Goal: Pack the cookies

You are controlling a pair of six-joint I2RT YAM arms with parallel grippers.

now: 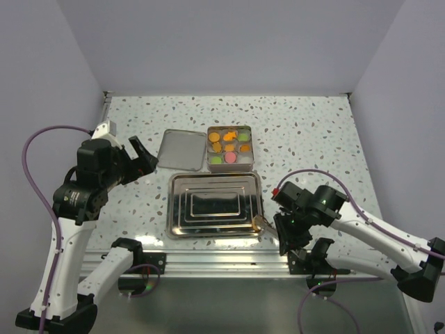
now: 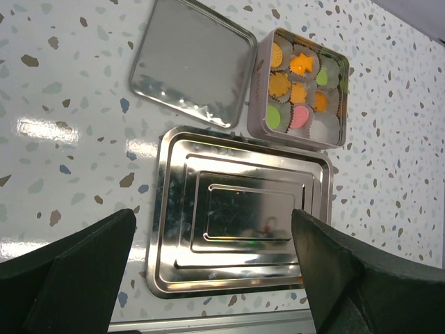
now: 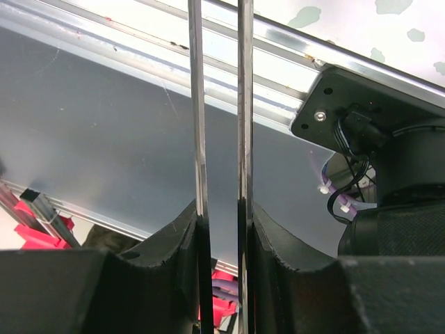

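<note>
Filling the tin [image 2: 258,90] are orange, green, pink cookies [image 2: 300,64].

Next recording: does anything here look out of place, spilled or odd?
Nothing spilled. The tin's near-right paper cup is empty while the other eight hold cookies. The tray holds one, and the lid lies flat beside the tin. The right fingers clamp metal tongs.

Tray [image 2: 167,209]: was mirror-glossy metal
Tin lid [image 2: 191,59]: was duller, smooth metal
Tabletop [image 2: 62,104]: was glossy, speckled
Tongs [image 3: 245,104]: were shiny metal
</note>
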